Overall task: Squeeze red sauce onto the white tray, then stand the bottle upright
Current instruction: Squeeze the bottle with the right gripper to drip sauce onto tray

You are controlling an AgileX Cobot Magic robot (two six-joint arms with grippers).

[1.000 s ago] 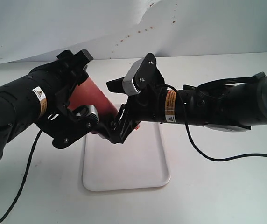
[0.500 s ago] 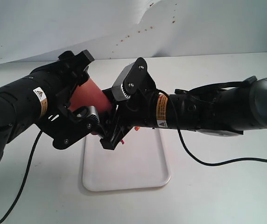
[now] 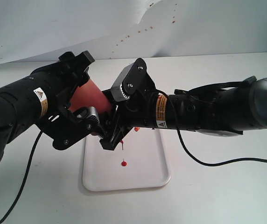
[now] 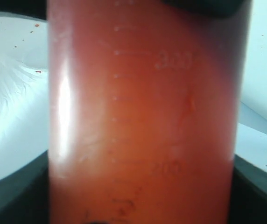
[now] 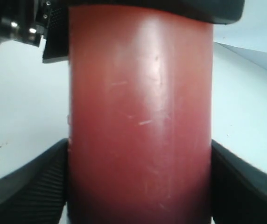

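Over tray (image 3: 147, 179), bottle (image 3: 95, 97) in left pincer (image 3: 80, 88)

Translucent red bottle (image 3: 89, 95), dark red sauce (image 3: 123, 163), white tray (image 3: 145, 173).

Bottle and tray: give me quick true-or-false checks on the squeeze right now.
1. The bottle is tilted in the air over the tray. True.
2. A small blob of red sauce lies on the tray. True.
3. Only the left gripper grips the bottle. False: the right gripper clamps it too.
4. The bottle stands upright on the table. False: it is held off the table, tilted.
5. The red sauce landed beside the tray. False: it sits on the tray.
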